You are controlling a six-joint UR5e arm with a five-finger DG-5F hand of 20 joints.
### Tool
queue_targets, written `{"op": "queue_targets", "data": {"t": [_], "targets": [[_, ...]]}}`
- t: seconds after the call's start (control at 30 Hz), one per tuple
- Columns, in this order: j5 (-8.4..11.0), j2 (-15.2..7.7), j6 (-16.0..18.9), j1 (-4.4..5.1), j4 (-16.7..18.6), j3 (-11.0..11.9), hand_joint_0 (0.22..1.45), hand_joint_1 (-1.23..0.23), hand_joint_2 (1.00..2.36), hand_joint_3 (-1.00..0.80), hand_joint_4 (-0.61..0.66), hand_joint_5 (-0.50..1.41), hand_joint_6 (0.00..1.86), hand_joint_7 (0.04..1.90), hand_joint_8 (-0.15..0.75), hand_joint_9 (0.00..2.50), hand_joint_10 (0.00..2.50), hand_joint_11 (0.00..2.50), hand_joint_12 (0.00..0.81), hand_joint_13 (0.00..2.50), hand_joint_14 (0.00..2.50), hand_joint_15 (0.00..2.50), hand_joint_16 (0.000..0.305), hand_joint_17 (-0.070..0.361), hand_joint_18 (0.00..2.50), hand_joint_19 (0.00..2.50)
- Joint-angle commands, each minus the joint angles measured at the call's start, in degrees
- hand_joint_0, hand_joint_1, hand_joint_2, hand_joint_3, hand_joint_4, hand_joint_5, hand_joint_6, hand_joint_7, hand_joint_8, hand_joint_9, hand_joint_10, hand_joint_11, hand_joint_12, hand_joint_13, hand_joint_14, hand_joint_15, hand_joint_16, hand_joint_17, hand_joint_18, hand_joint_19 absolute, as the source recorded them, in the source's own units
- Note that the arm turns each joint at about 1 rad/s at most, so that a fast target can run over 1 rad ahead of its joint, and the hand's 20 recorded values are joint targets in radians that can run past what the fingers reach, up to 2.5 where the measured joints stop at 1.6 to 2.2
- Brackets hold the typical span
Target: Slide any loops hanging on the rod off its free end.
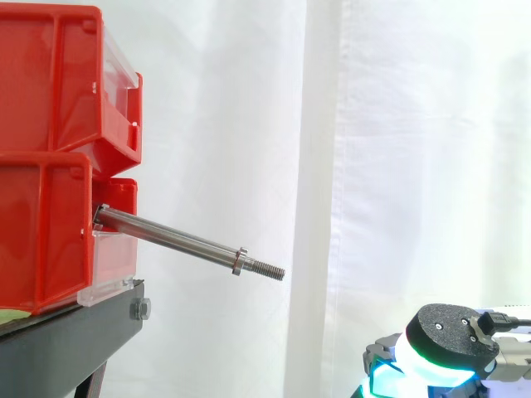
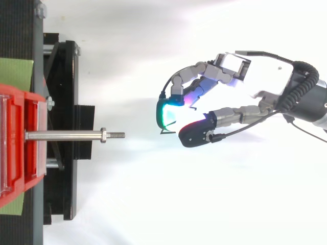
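The metal rod is sticking out of the red bins. The hand is hanging well apart; I cannot tell if it is pinching anything.

A bright white curtain hangs in soft folds behind the black stand.

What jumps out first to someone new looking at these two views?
The steel rod sticking out of the stacked red bins at the left, sloping slightly down to its threaded free end, with no loop on it. Next, the hand, glowing green and magenta, off to the right beyond the rod's tip and clear of it.
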Motion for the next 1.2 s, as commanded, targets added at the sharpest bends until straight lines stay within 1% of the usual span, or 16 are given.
{"op": "queue_targets", "data": {"t": [0.0, 0.33, 0.67, 1.17], "targets": [[0.03, 0.00, 0.00, 0.00, -0.01, 0.00, 0.60, -0.65, 1.02, -0.22, 0.07, -0.16, 0.89, 1.11, 0.322, 1.03, 0.02, 0.68, 0.334, 0.82, 0.02, 0.38, 0.052, 0.116, 0.73, 0.54], [0.03, 0.00, 0.00, 0.00, -0.01, 0.00, 0.60, -0.66, 1.02, -0.19, 0.09, -0.15, 0.89, 1.09, 0.341, 1.08, 0.02, 0.69, 0.333, 0.89, 0.02, 0.41, 0.054, 0.121, 0.80, 0.52], [0.03, 0.00, 0.00, 0.00, -0.01, 0.09, 0.60, -0.67, 1.01, -0.16, 0.10, -0.14, 0.89, 1.07, 0.375, 1.13, 0.01, 0.71, 0.351, 0.97, 0.01, 0.42, 0.056, 0.126, 0.88, 0.49], [0.03, 0.00, 0.00, 0.00, -0.01, 0.00, 0.60, -0.67, 1.01, -0.18, 0.11, -0.14, 0.89, 1.06, 0.373, 1.13, 0.02, 0.72, 0.353, 0.98, 0.01, 0.44, 0.057, 0.128, 0.90, 0.50]]}}
